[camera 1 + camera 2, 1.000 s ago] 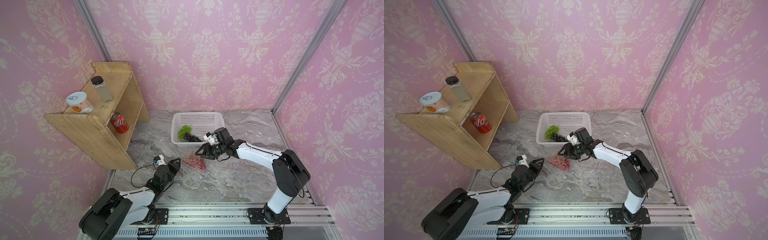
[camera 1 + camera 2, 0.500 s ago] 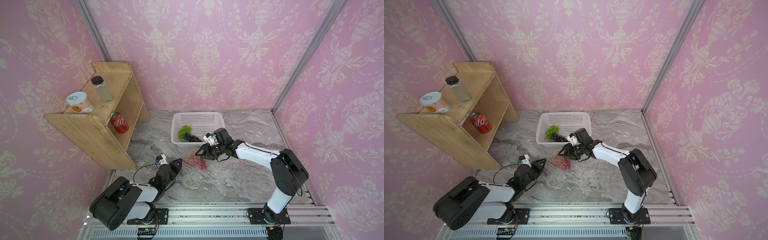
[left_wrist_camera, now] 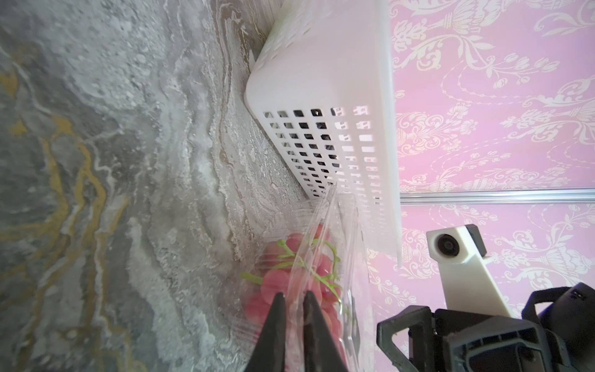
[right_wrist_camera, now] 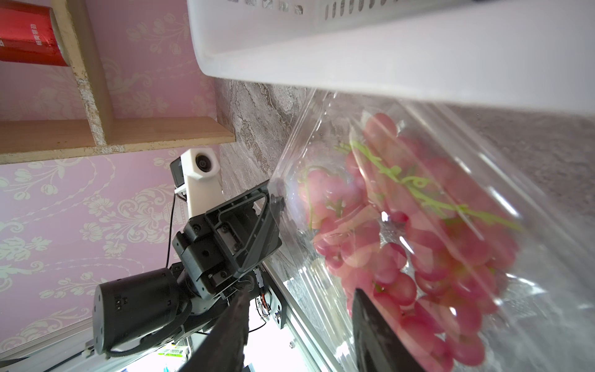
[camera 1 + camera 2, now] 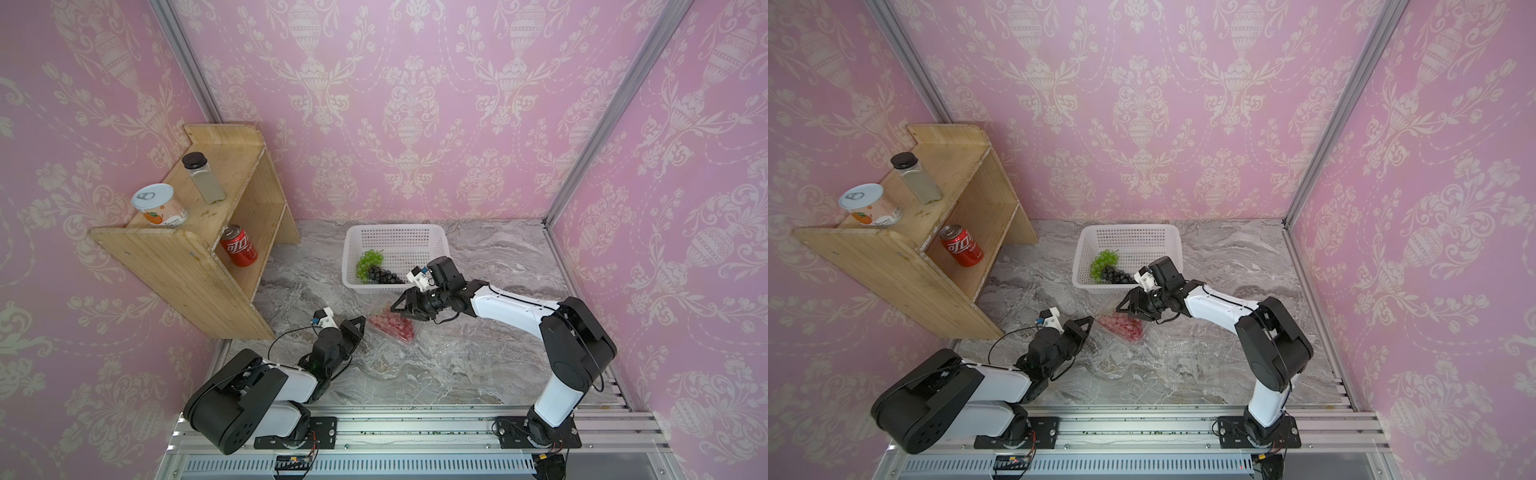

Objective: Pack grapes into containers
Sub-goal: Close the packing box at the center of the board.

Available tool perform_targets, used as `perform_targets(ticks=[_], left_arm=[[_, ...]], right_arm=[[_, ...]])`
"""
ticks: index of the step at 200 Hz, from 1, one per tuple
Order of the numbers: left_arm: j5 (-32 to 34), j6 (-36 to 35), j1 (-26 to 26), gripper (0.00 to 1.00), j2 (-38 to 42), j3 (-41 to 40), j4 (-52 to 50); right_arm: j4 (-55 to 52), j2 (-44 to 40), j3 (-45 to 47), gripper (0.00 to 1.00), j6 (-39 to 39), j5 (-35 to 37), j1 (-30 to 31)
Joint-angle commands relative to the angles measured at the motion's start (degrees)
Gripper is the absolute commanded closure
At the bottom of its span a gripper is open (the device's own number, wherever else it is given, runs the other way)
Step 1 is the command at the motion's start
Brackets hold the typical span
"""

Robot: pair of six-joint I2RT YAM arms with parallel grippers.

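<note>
A clear plastic container point(image 5: 411, 337) lies on the marble table in front of the basket, with a bunch of red grapes point(image 5: 390, 325) inside. My left gripper point(image 5: 362, 320) is shut on the container's thin clear edge point(image 3: 317, 232); in the left wrist view the jaws point(image 3: 293, 298) pinch the plastic sheet with the red grapes point(image 3: 275, 281) just behind it. My right gripper point(image 5: 402, 308) hovers open over the container's far side. In the right wrist view its jaws point(image 4: 299, 299) stand wide apart beside the red grapes point(image 4: 418, 225). Green grapes point(image 5: 369, 262) and dark grapes point(image 5: 384, 275) lie in the basket.
The white perforated basket point(image 5: 395, 232) stands just behind the container, close to both grippers. A wooden shelf point(image 5: 187, 266) at the left holds a red can point(image 5: 238, 251), a tin point(image 5: 160, 205) and a jar point(image 5: 203, 178). Pink walls enclose the table.
My left gripper's jaws have closed onto the container's clear edge, and the left arm has shifted slightly. The right arm and the grapes have stayed put.
</note>
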State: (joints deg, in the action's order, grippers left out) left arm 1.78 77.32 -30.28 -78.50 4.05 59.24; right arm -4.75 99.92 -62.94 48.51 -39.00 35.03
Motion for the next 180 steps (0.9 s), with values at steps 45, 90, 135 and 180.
perform_targets(ticks=[45,90,135,180], left_arm=[[-2.0,1.0,-0.5,0.91,-5.8,0.9,6.3],[-1.7,1.8,-0.6,0.93,-9.7,-0.5,13.4],[-1.4,-3.1,-0.8,0.63,4.0,1.6,-3.7],[3.8,-10.6,-0.5,0.41,31.0,7.8,-42.5]], right_arm=[[0.1,-0.4,1.8,0.48,0.9,0.5,0.5],[0.1,-1.2,2.3,0.48,1.0,0.7,0.6],[0.1,-2.0,2.0,0.48,1.0,1.0,0.5],[-3.3,-5.1,1.1,0.47,-0.6,2.4,0.5]])
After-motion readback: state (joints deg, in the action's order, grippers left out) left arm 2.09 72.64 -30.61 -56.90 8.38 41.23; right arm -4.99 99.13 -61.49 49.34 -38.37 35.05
